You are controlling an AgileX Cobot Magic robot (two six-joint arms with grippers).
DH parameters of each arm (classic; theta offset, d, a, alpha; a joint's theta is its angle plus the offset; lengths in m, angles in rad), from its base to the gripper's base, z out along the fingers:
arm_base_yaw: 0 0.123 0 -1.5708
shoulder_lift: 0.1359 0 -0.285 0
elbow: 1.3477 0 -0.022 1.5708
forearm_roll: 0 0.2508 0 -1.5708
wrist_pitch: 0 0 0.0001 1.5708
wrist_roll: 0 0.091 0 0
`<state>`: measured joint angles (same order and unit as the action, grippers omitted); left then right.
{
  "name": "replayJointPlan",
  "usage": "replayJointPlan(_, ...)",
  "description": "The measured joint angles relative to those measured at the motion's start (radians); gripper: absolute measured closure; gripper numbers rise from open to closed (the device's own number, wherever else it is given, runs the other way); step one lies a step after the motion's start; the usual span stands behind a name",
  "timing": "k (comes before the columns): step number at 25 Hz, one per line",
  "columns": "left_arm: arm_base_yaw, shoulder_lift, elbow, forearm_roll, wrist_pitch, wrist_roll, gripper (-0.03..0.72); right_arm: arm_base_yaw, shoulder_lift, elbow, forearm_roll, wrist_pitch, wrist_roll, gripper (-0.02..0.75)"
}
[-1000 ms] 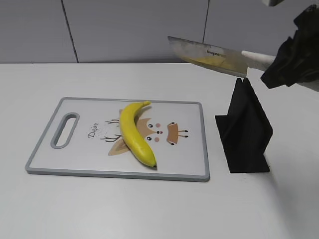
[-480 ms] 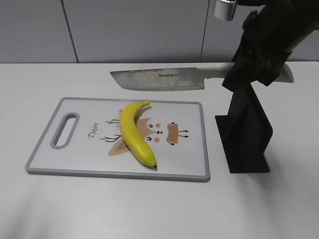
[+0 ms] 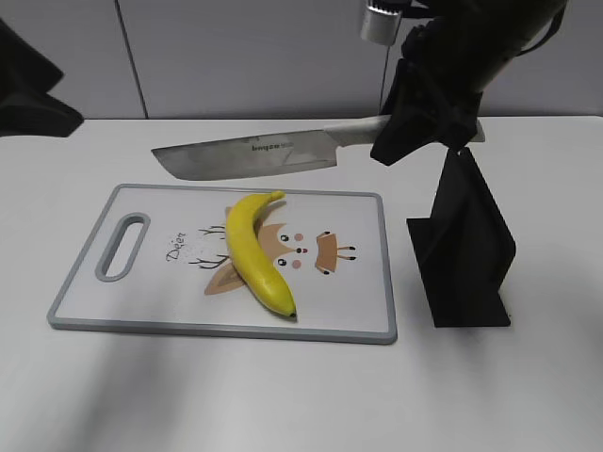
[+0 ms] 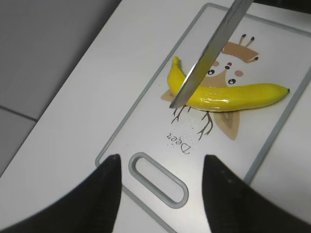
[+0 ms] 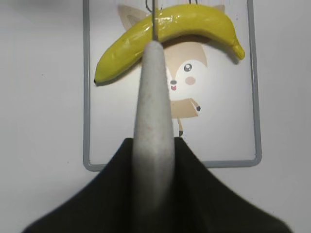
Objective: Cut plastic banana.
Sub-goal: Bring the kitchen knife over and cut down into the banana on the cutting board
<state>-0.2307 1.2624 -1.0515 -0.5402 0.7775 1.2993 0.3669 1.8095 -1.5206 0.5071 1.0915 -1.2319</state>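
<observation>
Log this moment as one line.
phase: pre-cut | right gripper: shut on steel knife, raised over glossy yellow plastic banana | banana: whole, on grey-rimmed cutting board | left gripper: open, empty

The light is bright and even, coming from above. The stand (image 3: 462, 247) drops a soft shadow on the table (image 3: 283, 395) beside it. The banana (image 3: 252, 250) shines with small white glare spots. The knife (image 3: 250, 156) looks clear. Close dark shapes at the wrist views' bottom edges look blurry.

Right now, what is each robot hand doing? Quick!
Left gripper: open, holding nothing.
Right gripper: shut on the knife handle.
</observation>
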Motion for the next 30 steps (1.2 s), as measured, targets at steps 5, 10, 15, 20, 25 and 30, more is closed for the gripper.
replayJointPlan(5, -0.016, 0.201, -0.107, -0.066, 0.072, 0.164, 0.167, 0.0, 0.057, -0.051, 0.058, 0.007, -0.083, 0.561)
replayJointPlan(10, -0.052, 0.322, -0.172, -0.073, 0.071, 0.243, 0.167, 0.0, 0.106, -0.076, 0.083, 0.007, -0.114, 0.561)
replayJointPlan(15, -0.057, 0.393, -0.211, -0.075, 0.063, 0.255, 0.197, 0.0, 0.119, -0.077, 0.097, 0.008, -0.13, 0.561)
replayJointPlan(20, -0.058, 0.426, -0.212, -0.076, 0.061, 0.255, 0.263, 0.0, 0.136, -0.078, 0.121, 0.006, -0.148, 0.561)
replayJointPlan(25, -0.058, 0.441, -0.212, -0.076, 0.058, 0.255, 0.345, 0.0, 0.149, -0.078, 0.126, 0.001, -0.154, 0.561)
replayJointPlan(30, -0.059, 0.446, -0.212, -0.062, 0.062, 0.257, 0.645, 0.0, 0.16, -0.078, 0.132, -0.022, -0.154, 0.561)
